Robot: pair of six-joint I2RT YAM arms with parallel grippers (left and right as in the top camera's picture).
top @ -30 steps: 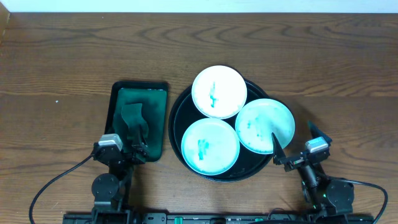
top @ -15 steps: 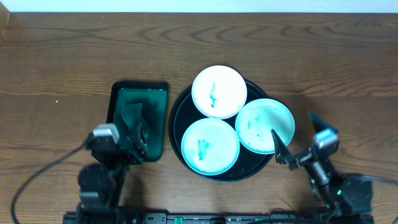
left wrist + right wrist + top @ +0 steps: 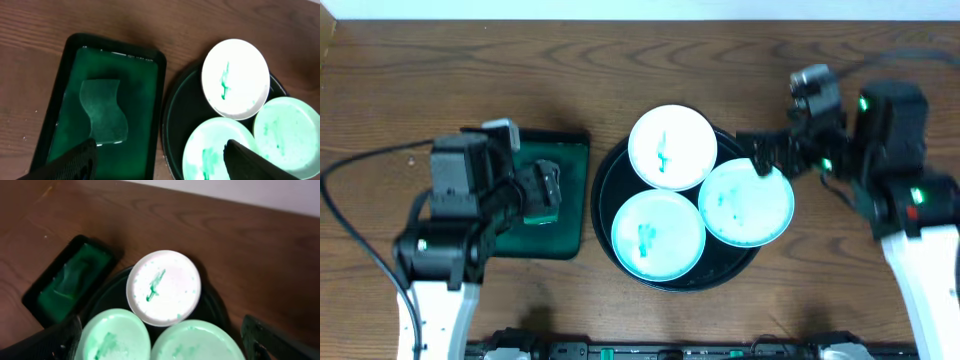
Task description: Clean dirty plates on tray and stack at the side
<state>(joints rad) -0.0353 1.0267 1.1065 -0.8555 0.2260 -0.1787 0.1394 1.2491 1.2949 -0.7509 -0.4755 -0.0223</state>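
- The black tray [image 3: 603, 190] sits on the wooden table [image 3: 440, 70] and holds all three dirty plates
- The far plate [image 3: 672, 147] lies at the tray's far edge, reaching over the rim; it is mostly white with a teal streak near its middle
- The near plate [image 3: 658, 236] rests on the tray's near-left part, tinted pale green with a darker smear
- The right plate [image 3: 746, 202] lies on the tray's right side, overhanging that rim, also tinted green with specks
- The three plates crowd together, their edges touching or overlapping
- Just left of the black tray lies a dark green rectangular tray [image 3: 586, 200] with a green cloth [image 3: 103, 117] in it
- The left gripper [image 3: 548, 192] hovers over the rectangular tray, jaws spread wide, holding nothing
- The right gripper [image 3: 757, 155] hangs above the black tray's far-right rim, by the right plate's far edge, jaws wide apart and empty
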